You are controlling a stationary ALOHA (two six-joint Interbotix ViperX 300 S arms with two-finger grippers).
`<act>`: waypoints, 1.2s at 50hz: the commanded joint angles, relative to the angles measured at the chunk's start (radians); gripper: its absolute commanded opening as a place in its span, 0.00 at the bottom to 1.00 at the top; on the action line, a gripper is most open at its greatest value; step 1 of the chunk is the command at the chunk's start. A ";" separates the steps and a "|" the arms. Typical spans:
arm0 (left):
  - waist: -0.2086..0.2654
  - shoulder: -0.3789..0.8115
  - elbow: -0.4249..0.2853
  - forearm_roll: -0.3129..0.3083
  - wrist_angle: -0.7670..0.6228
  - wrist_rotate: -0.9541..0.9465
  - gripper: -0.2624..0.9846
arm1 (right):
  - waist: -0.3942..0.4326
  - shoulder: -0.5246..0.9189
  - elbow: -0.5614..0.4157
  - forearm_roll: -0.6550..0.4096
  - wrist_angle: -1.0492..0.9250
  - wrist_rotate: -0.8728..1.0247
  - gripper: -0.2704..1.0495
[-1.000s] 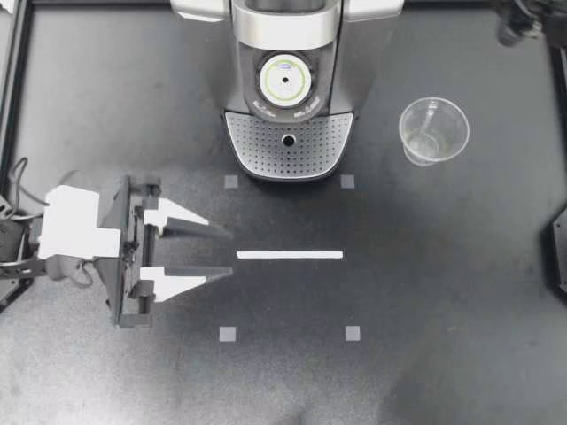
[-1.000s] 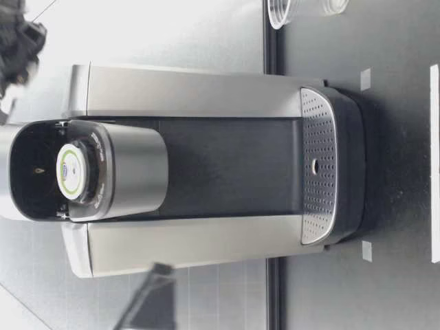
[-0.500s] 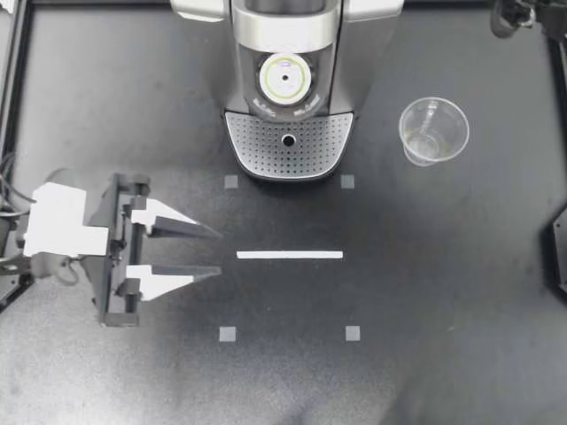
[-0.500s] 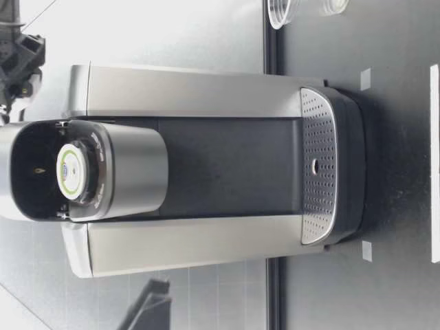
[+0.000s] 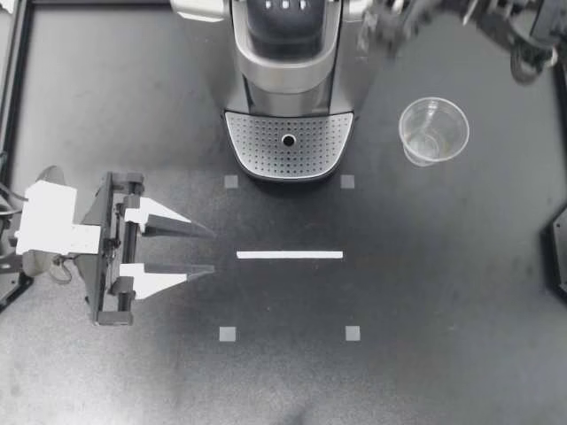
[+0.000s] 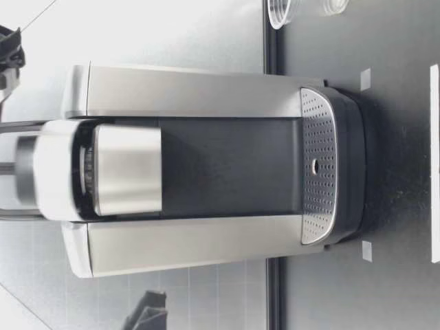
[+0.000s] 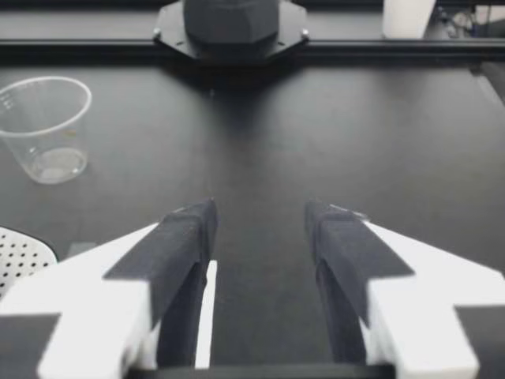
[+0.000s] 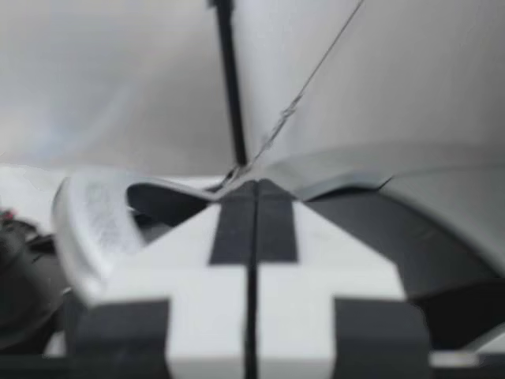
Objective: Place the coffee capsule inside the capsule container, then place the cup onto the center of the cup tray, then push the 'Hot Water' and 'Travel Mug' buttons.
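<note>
cup (image 5: 433,131): clear plastic, upright, on worktop (image 5: 443,292) beside coffee machine (image 5: 288,53), off its perforated cup tray (image 5: 257,146) | machine lid partway down | left gripper (image 5: 211,251): open, empty | right gripper (image 5: 379,28): fingers pressed together, by machine top

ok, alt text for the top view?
A coffee machine, lid partway down, stands at the far edge of the table, its cup tray bare. A clear plastic cup sits on the table to its right. My left gripper hangs open at the left; my right arm is blurred beside the machine's top.
</note>
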 commanded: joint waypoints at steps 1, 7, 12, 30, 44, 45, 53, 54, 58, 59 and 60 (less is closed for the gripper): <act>-0.003 -0.014 -0.015 0.003 -0.003 -0.002 0.55 | 0.029 -0.028 0.000 0.009 0.000 0.000 0.23; -0.003 -0.014 -0.018 0.003 -0.002 -0.002 0.55 | 0.063 -0.029 0.028 0.026 0.000 0.002 0.23; -0.003 -0.014 -0.018 0.003 -0.002 -0.003 0.55 | 0.089 -0.028 0.048 0.043 0.000 0.002 0.23; -0.003 -0.012 -0.018 0.003 -0.002 -0.005 0.55 | 0.166 -0.041 0.130 0.092 -0.032 0.002 0.23; -0.003 -0.011 -0.021 0.003 -0.002 -0.011 0.55 | 0.169 -0.241 0.164 0.193 0.054 0.044 0.23; -0.003 -0.011 -0.020 0.003 -0.002 -0.011 0.55 | 0.166 -0.261 0.175 0.210 0.078 0.057 0.23; -0.003 -0.009 -0.021 0.003 -0.002 -0.008 0.55 | 0.091 -0.411 0.304 0.336 0.273 0.164 0.23; -0.003 -0.009 -0.021 0.003 -0.002 -0.008 0.55 | 0.078 -0.425 0.322 0.351 0.291 0.178 0.23; -0.003 -0.009 -0.021 0.003 -0.002 -0.006 0.55 | 0.014 -0.474 0.397 0.379 0.359 0.241 0.23; -0.003 -0.008 -0.020 0.003 -0.002 -0.006 0.55 | -0.003 -0.485 0.414 0.380 0.371 0.255 0.23; -0.003 -0.008 -0.020 0.003 -0.002 -0.006 0.55 | -0.018 -0.492 0.430 0.380 0.388 0.268 0.23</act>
